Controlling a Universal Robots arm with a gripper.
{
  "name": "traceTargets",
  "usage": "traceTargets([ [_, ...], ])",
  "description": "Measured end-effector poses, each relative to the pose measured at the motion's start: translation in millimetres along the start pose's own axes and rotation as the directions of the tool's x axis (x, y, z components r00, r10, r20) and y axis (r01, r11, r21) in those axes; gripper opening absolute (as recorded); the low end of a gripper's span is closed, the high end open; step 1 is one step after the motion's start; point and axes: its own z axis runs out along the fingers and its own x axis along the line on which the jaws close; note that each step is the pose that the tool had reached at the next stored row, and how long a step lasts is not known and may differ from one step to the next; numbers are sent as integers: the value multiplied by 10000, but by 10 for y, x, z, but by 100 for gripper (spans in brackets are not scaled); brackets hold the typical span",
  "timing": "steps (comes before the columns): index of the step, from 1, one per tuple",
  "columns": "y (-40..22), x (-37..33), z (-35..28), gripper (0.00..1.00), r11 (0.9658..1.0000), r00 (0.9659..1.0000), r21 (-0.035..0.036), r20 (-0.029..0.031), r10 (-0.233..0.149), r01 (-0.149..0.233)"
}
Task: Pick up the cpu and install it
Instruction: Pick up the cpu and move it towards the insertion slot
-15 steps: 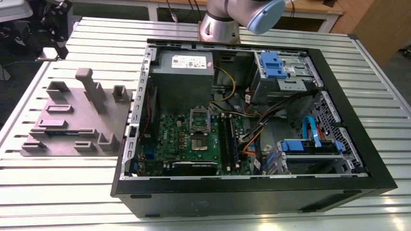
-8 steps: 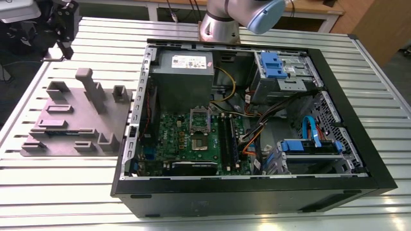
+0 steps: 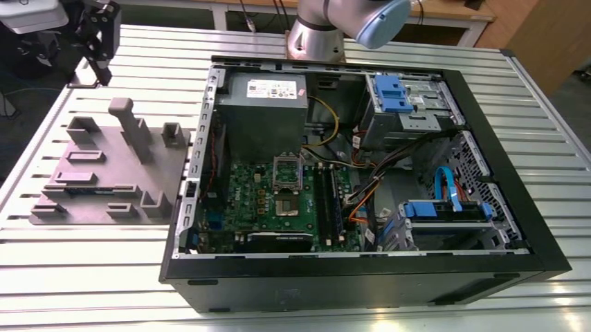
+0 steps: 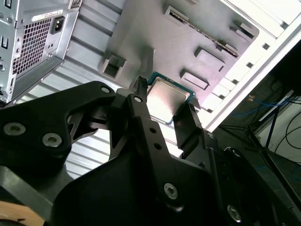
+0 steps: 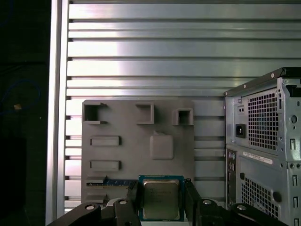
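The cpu (image 5: 161, 199) is a small square chip with a silvery metal top and a green rim. My gripper (image 5: 161, 202) is shut on it, one black finger (image 5: 133, 195) on each of two opposite edges. In the second wrist view the cpu (image 4: 167, 100) sits tilted between the same fingers of the gripper (image 4: 164, 107). It hangs well above the grey fixture plate (image 5: 136, 141), near that plate's edge. In the exterior view the open computer case (image 3: 517, 207) shows the green motherboard with its bare socket (image 3: 288, 205) and the raised socket frame (image 3: 288, 173).
The grey fixture plate (image 3: 106, 173) with upright posts lies on the slatted metal table (image 3: 74, 263), at the exterior view's left of the case. A memory stick (image 5: 115, 182) lies in one fixture slot. The case's rear panel (image 5: 263, 150) stands beside the plate. Cables and drive bays (image 3: 406, 104) crowd the case.
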Motion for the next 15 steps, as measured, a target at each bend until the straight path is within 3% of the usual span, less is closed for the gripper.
traceTargets([
  [15,2,-153,-2,47,10000,10000,0,-1,1,-1],
])
